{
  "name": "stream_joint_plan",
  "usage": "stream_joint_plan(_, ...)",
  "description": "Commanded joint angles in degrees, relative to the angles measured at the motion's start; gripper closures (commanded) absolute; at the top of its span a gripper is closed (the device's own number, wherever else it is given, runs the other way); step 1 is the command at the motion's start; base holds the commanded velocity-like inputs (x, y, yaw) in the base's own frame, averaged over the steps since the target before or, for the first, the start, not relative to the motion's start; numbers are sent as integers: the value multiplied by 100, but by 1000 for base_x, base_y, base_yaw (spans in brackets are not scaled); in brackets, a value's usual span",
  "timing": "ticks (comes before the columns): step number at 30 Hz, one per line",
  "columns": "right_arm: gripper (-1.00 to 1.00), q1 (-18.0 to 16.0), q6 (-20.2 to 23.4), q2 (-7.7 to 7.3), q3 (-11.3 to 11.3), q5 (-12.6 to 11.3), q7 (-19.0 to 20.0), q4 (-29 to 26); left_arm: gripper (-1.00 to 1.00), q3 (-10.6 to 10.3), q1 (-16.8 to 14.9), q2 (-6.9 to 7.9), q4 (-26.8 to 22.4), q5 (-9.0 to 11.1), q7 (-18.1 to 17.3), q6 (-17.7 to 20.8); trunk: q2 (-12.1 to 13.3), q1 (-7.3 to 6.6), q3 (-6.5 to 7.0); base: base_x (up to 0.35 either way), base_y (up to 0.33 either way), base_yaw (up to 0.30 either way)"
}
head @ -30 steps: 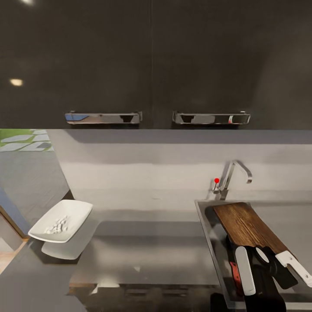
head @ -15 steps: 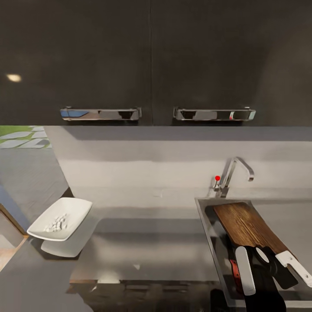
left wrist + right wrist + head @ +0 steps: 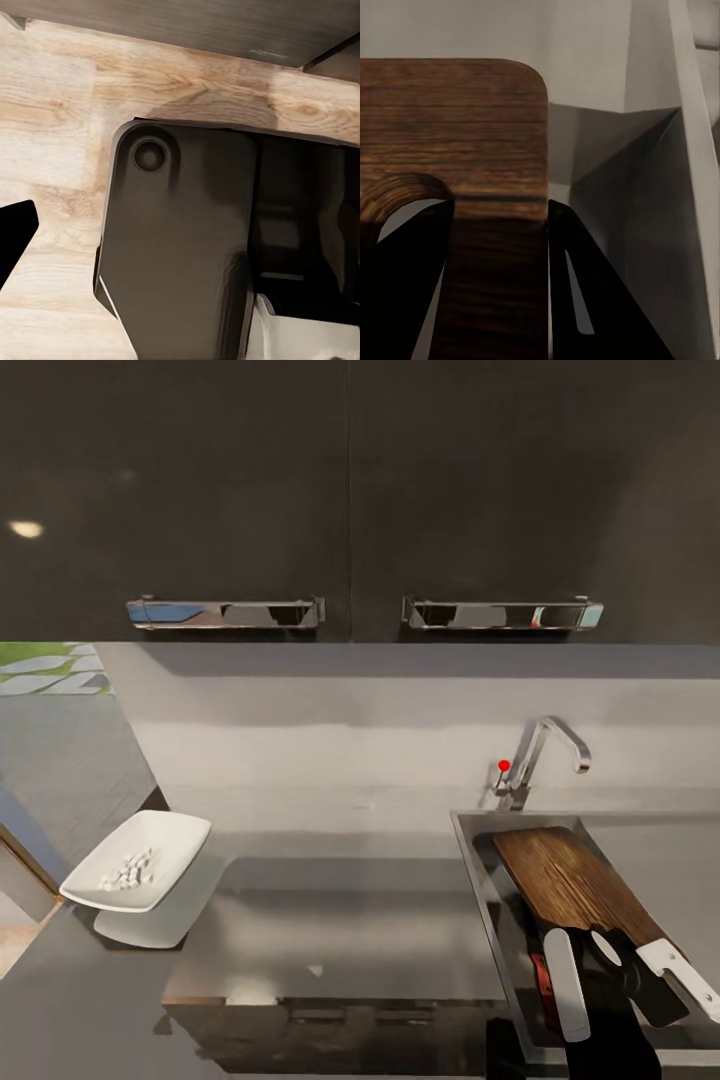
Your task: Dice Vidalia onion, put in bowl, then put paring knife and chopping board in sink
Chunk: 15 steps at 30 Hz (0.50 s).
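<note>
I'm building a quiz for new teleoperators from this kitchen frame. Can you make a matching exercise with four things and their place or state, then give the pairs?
Things:
1. chopping board
2. bowl
3. tap
4. right gripper

Places or states:
A. on the countertop, holding pale dice
B. behind the sink, with a red knob
C. shut on the board's near end
D. leaning over the sink basin

Pairs: 1-D, 2-A, 3-B, 4-C

Only a small camera shift: cabinet handles [image 3: 225, 613] sit higher and wider apart, bowl [image 3: 137, 860] and tap [image 3: 545, 755] drift slightly up and outward. Chopping board [image 3: 575, 885] and right end effector [image 3: 610, 985] unmoved in the frame.
</note>
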Motion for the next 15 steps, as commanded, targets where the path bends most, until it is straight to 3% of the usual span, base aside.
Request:
stream_joint_plan(1,100,-5,57,-8,-9,-6,-15,-9,-100,31,2,-4,-9,57,-59,8,-12,3,-20,0,0,0)
stream_joint_plan(15,100,-5,66,-22,-86,-8,-6,-9,-100,31,2,-4,-9,57,-59,8,-12,3,-149,0,0,0)
